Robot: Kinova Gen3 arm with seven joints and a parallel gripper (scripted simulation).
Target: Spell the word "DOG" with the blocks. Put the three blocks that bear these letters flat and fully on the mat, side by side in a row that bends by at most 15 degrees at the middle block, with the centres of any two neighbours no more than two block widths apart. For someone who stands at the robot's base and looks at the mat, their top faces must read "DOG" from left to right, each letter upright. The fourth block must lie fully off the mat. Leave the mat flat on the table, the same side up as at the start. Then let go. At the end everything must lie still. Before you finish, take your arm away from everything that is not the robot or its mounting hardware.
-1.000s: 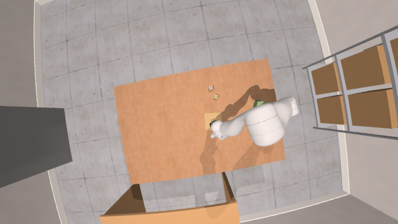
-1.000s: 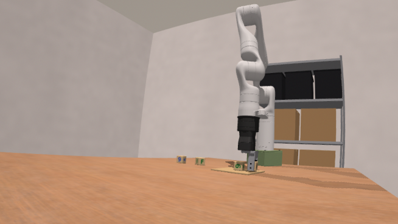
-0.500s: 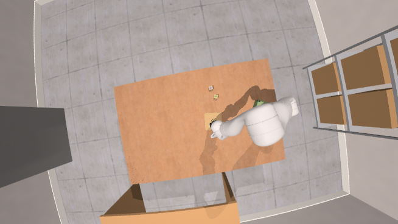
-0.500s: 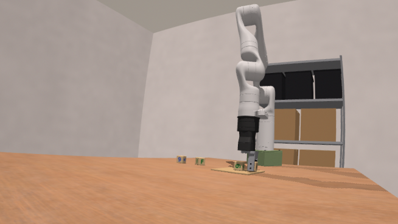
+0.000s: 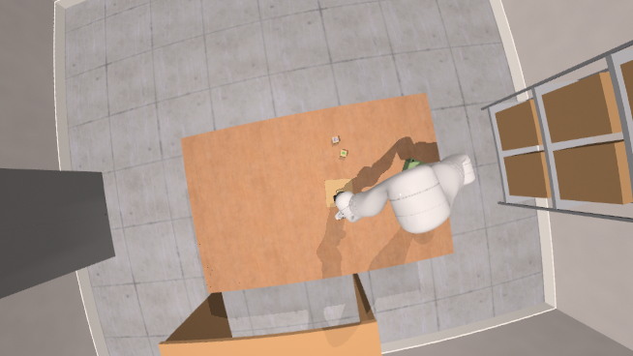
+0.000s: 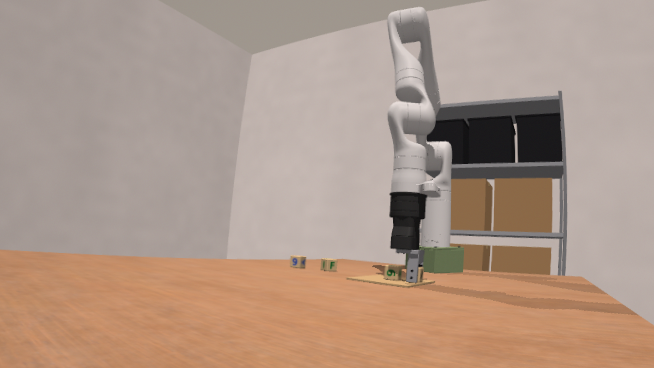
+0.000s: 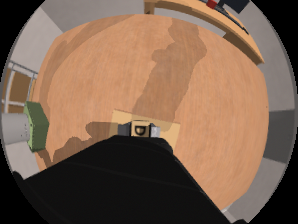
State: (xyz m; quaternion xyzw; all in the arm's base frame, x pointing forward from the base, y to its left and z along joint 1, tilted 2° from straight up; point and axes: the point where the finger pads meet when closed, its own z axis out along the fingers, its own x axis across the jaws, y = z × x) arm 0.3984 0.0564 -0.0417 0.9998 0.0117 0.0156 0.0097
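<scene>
We have the gripper (image 5: 337, 197) (image 6: 414, 276) (image 7: 141, 128) above the mat (image 5: 330, 187) (image 6: 364, 280) (image 7: 171, 131) in the top view, its tips mostly hidden by the wrist. Two loose blocks, one with a blue mark (image 5: 335, 139) (image 6: 298, 262) and one with a green mark (image 5: 344, 153) (image 6: 329, 265), lie off the mat on the table (image 5: 252, 203) (image 6: 200, 310) (image 7: 100, 75), towards the right of a reader at the base.

In the exterior view we see the fingers down at mat level, with a green-marked neighbour block (image 6: 392, 272) on the mat, just beside them on the reader's right. We cannot see its top face well enough to name it.

In the wrist view our D block (image 7: 140, 130) lies over the mat, directly between the part-open fingers. We cannot tell whether they grip it or merely flank it. One finger stands towards the green pedestal (image 5: 411, 164) (image 6: 444, 260) (image 7: 39, 127), the other on the far side, so their line runs out from the base, across the row we need. Opening that way should spare the neighbour, we judge; a straight lift would then suit. The letter's turn is too small for us to confirm.
</scene>
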